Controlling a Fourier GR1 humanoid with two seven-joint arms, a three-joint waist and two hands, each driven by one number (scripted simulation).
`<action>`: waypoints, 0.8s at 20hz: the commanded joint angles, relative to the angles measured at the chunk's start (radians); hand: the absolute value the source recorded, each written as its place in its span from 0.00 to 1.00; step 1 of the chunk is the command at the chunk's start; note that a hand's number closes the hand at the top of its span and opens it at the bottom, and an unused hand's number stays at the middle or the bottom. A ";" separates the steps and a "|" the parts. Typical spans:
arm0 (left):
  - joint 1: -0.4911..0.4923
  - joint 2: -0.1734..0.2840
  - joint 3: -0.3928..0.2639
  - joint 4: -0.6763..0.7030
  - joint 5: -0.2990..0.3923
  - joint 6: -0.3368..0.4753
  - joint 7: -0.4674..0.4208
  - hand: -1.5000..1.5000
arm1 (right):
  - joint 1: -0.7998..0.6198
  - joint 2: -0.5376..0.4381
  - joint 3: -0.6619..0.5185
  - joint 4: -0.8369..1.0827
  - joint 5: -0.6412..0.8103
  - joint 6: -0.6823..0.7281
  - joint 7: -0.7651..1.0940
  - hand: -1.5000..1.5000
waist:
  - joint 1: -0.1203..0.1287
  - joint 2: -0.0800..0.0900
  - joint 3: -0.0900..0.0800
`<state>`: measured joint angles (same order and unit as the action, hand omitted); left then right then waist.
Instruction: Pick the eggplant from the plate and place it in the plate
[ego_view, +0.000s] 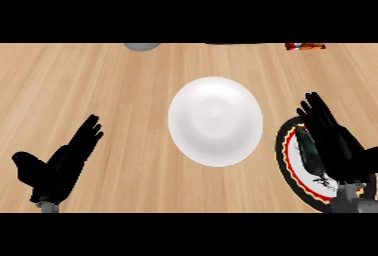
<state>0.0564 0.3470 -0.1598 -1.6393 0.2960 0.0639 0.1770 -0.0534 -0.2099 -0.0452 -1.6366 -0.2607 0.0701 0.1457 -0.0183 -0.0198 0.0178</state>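
Observation:
A white plate (215, 121) lies in the middle of the wooden counter with nothing on it. At the right edge lies a second plate (284, 150) with a dark rim and red and yellow rings. A dark eggplant (306, 151) rests on it, mostly hidden. My right hand (336, 142) hovers over that plate, fingers straight and pointing away, just above or against the eggplant. My left hand (63, 162) rests open at the lower left, fingers up, far from both plates.
A grey round object (142, 46) shows at the top edge. A red packet (305, 46) lies at the top right. Bare wooden counter (111, 90) stretches between the left hand and the white plate.

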 joint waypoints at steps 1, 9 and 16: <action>-0.009 0.012 -0.001 -0.086 -0.047 0.025 0.048 0.50 | -0.099 0.006 -0.038 0.065 -0.020 -0.035 0.066 1.00 | 0.025 0.019 -0.017; -0.057 0.008 0.047 0.101 -0.117 0.026 -0.186 0.50 | -0.231 -0.100 -0.080 0.269 0.321 -0.419 0.193 0.00 | 0.042 0.035 -0.024; -0.128 -0.016 0.109 0.332 -0.132 -0.016 -0.305 0.50 | -0.135 0.100 0.042 0.218 0.429 -0.583 0.052 0.00 | 0.010 0.019 -0.019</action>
<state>-0.0448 0.3367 -0.0915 -1.4157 0.1630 0.0719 -0.0710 -0.2456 -0.1585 -0.0673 -1.3346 0.0752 -0.4173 0.1937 0.0062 0.0060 -0.0018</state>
